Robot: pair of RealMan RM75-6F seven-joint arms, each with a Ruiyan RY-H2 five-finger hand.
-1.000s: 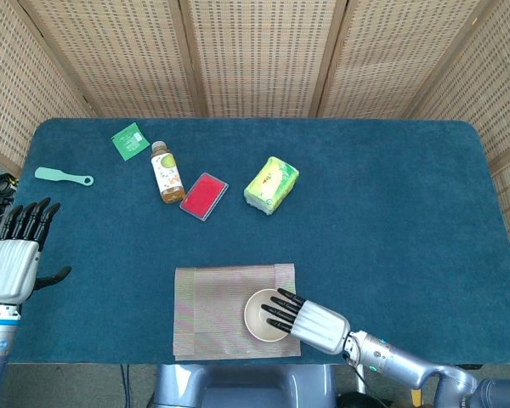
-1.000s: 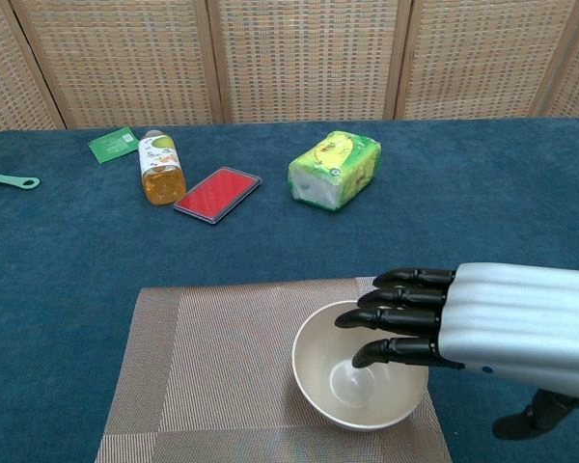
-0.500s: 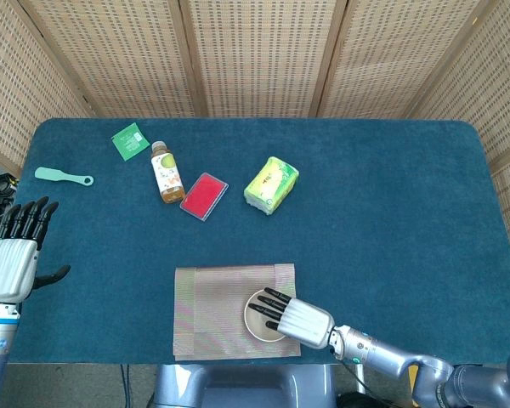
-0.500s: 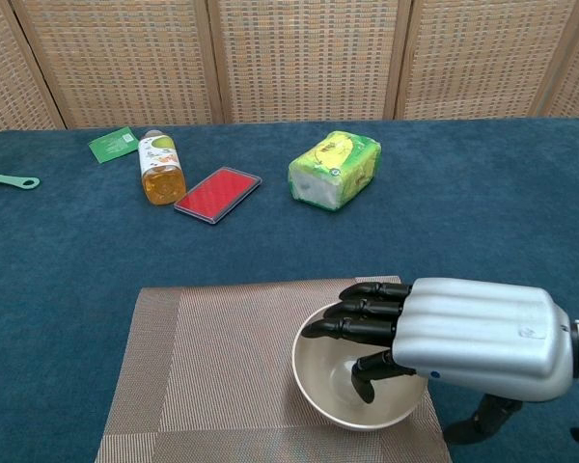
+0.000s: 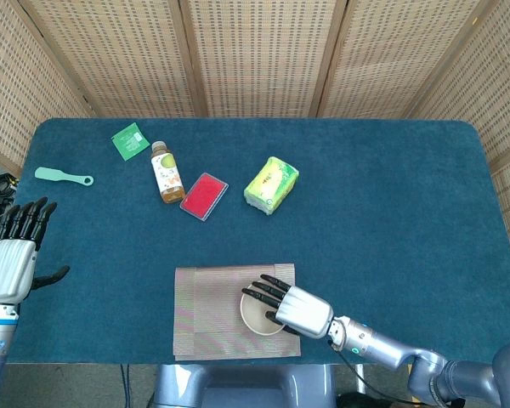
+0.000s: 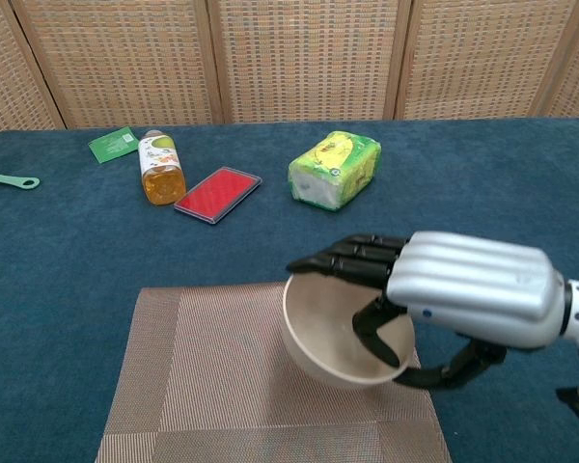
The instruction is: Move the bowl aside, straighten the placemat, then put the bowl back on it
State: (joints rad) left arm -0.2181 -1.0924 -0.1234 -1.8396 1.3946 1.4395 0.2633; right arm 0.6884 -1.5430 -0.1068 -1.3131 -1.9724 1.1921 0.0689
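A cream bowl (image 5: 255,314) (image 6: 330,333) hangs tilted just above the right part of the woven beige placemat (image 5: 208,310) (image 6: 207,376), which lies at the table's front edge. My right hand (image 5: 296,308) (image 6: 458,299) grips the bowl, thumb outside it and the other fingers over its far rim. The bowl's opening tips toward the right. My left hand (image 5: 14,255) hovers at the table's left edge, fingers spread, holding nothing; the chest view does not show it.
Toward the back left lie a small juice bottle (image 5: 166,172) (image 6: 159,169), a red flat case (image 5: 204,196) (image 6: 217,194), a yellow-green pack (image 5: 271,184) (image 6: 335,169), a green packet (image 5: 130,140) and a teal scoop (image 5: 64,177). Blue cloth spreads right of the placemat.
My right hand closed its thumb and fingers on the bowl's rim, then lifted and tilted it off the placemat, shifting slightly left. The left hand stayed still.
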